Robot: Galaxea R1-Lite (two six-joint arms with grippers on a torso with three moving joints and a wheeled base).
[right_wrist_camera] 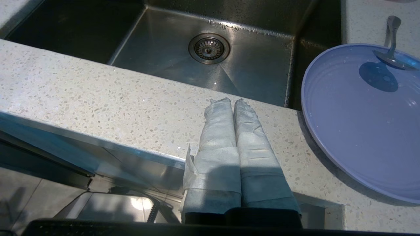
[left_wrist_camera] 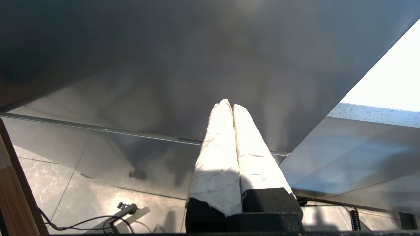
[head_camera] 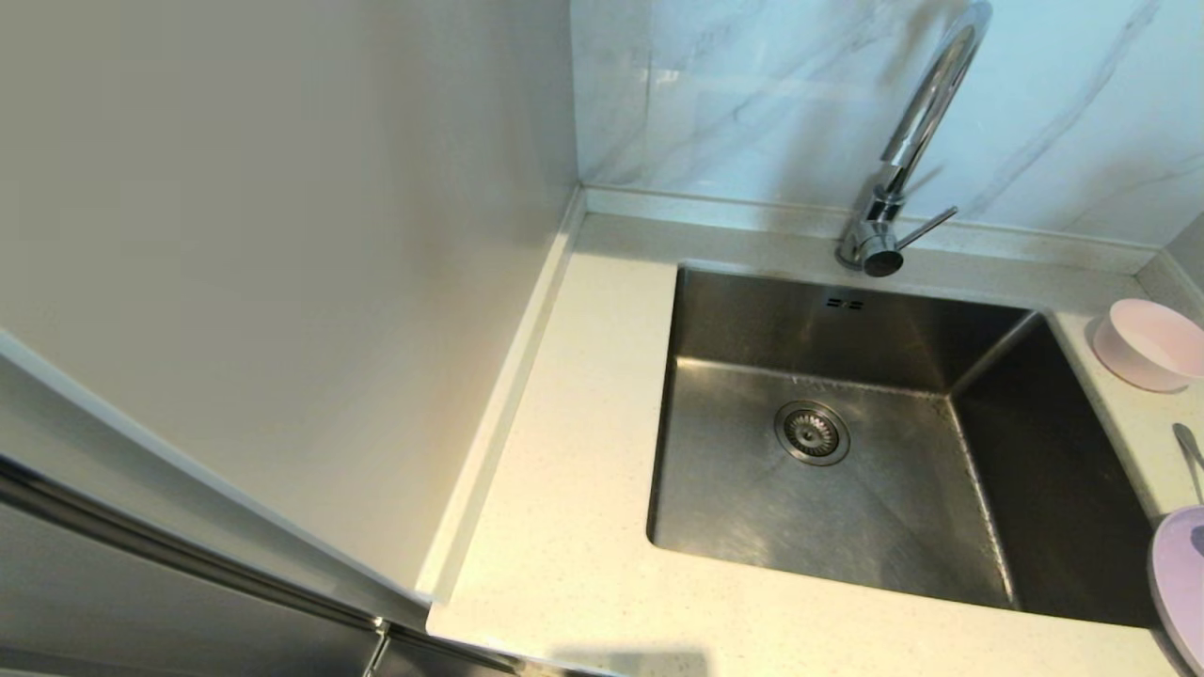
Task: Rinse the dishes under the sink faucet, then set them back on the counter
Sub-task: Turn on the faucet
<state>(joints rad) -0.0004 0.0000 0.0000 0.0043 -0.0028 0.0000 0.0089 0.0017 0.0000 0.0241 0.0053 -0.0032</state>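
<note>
Dishes all sit on the cream-white speckled stone counter (head_camera: 574, 527) to the right of the rectangular brushed steel sink (head_camera: 752, 470), whose basin holds nothing I can see but its round drain strainer (head_camera: 812, 432). I see the small pale pink round bowl (head_camera: 1149, 344) near the back corner, the flat lilac round plate (right_wrist_camera: 364, 121) at the front with its rim reaching slightly over the sink's edge, and the small shiny metal spoon (right_wrist_camera: 390, 46) resting with its bowl end on the plate's far rim and its handle out on the counter.

My right gripper (right_wrist_camera: 233, 102) hovers over the front strip of counter beside the plate, taped fingers pressed together and holding nothing. My left gripper (left_wrist_camera: 228, 104) is parked low beside a grey cabinet panel (left_wrist_camera: 164, 65), its fingers likewise closed and empty. No water seems to run from the tall chrome gooseneck faucet (head_camera: 917, 122); its thin lever (head_camera: 926, 228) points out to the side.

My worry is the plate. It lies flat, so getting a finger under its rim will be awkward, and nudging it could tip it into the basin or send the spoon sliding off. I would judge the spoon or bowl the safer first pick, with the fingers opened before descending.
</note>
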